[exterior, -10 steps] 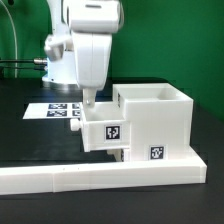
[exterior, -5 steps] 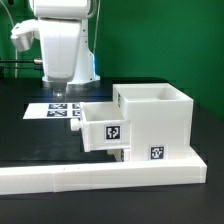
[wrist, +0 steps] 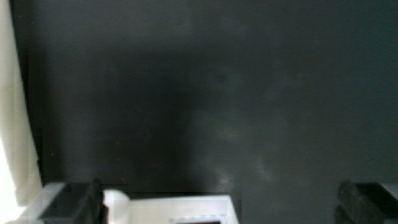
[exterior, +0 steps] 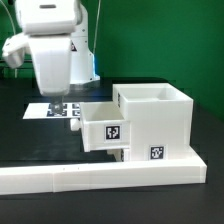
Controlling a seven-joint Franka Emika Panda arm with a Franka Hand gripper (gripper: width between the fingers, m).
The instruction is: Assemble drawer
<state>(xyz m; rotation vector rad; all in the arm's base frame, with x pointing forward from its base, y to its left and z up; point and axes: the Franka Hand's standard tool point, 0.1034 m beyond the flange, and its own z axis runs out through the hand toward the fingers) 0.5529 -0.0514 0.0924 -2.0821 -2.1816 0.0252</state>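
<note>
The drawer's large white cube-shaped shell [exterior: 160, 120] stands at the exterior view's right, with a tag on its front. A smaller white box tray [exterior: 106, 128] with a tag sits partly in the shell's side and sticks out toward the left. Its round knob [exterior: 75, 126] points left. My gripper [exterior: 58, 95] hangs above the table to the left of the tray, apart from it. In the wrist view my gripper [wrist: 222, 205] is open and empty, its two dark fingertips [wrist: 75, 205] wide apart over the dark table.
The long low white L-shaped rail [exterior: 90, 178] runs along the front of the table. The marker board [exterior: 50, 110] lies flat under my gripper and also shows in the wrist view [wrist: 169, 210]. A white edge [wrist: 9, 100] lines one side of the wrist view.
My gripper has moved toward the exterior view's left. The tray and shell have not moved.
</note>
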